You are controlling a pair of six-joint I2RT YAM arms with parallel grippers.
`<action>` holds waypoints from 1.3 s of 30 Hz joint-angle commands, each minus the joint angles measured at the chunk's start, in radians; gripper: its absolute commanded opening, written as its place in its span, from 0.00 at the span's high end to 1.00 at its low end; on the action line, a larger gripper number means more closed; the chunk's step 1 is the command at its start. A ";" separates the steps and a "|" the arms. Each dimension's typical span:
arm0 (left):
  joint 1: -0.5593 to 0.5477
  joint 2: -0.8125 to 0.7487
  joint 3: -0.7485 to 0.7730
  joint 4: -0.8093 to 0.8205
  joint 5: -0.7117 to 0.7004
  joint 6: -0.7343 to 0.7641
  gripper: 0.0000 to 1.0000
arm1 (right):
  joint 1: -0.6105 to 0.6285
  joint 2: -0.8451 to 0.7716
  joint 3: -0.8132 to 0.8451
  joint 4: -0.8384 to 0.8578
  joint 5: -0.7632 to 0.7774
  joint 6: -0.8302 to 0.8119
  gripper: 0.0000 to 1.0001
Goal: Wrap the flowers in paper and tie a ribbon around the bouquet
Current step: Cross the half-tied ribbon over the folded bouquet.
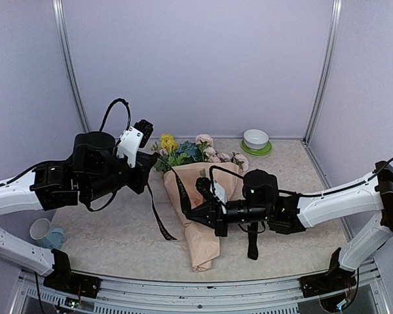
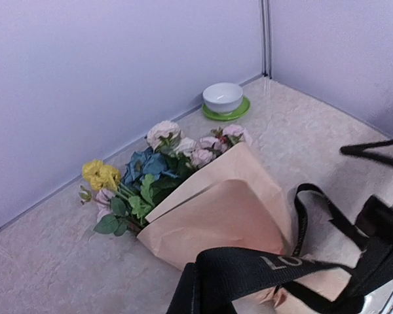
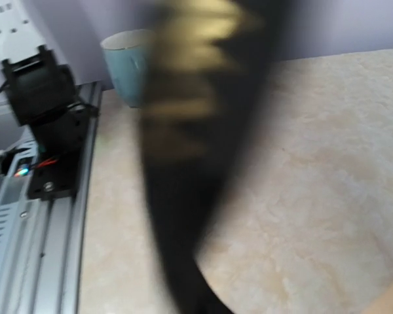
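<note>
The bouquet [image 1: 206, 229] lies on the table as a peach-tan paper [image 2: 216, 222] cone, with the pink, blue and yellow flowers [image 1: 183, 149] at its far end. The black ribbon [image 1: 158, 219] with gold lettering crosses the cone. My left gripper [image 1: 152, 163] is shut on the ribbon beside the flowers, and one strand hangs from it to the table. My right gripper [image 1: 188, 212] is shut on another strand over the cone's left edge. In the left wrist view the ribbon [image 2: 275, 268] fills the foreground. In the right wrist view the blurred ribbon [image 3: 183, 196] hides my fingers.
A white bowl on a green saucer [image 1: 256, 139] stands at the back right by the wall. A light blue mug [image 1: 42, 232] sits near the left arm's base at the front left. Lilac walls close off the back and sides.
</note>
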State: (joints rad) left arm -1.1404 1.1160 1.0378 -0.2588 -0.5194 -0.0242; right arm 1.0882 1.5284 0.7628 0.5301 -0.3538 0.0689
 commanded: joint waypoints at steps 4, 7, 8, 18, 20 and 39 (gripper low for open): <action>0.134 0.073 -0.207 0.118 0.168 -0.067 0.35 | -0.053 -0.046 -0.034 0.055 -0.203 -0.001 1.00; 0.119 0.100 -0.254 0.117 0.096 -0.081 0.09 | -0.075 -0.037 -0.036 0.054 -0.243 0.002 1.00; 0.106 0.096 -0.264 0.110 0.081 -0.082 0.07 | -0.080 -0.038 -0.035 0.054 -0.262 0.004 1.00; -0.122 -0.061 -0.614 0.663 0.305 0.160 0.08 | -0.095 -0.009 0.024 -0.023 -0.336 -0.050 1.00; -0.073 -0.043 -0.668 0.808 0.367 0.196 0.08 | -0.101 -0.004 0.030 -0.025 -0.338 -0.050 1.00; 0.062 0.336 -0.487 0.861 0.693 0.157 0.57 | -0.114 0.025 0.046 -0.005 -0.342 -0.034 1.00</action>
State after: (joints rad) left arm -1.0866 1.4204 0.5171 0.5907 0.1429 0.1493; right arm 0.9852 1.5421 0.7807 0.5064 -0.6777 0.0341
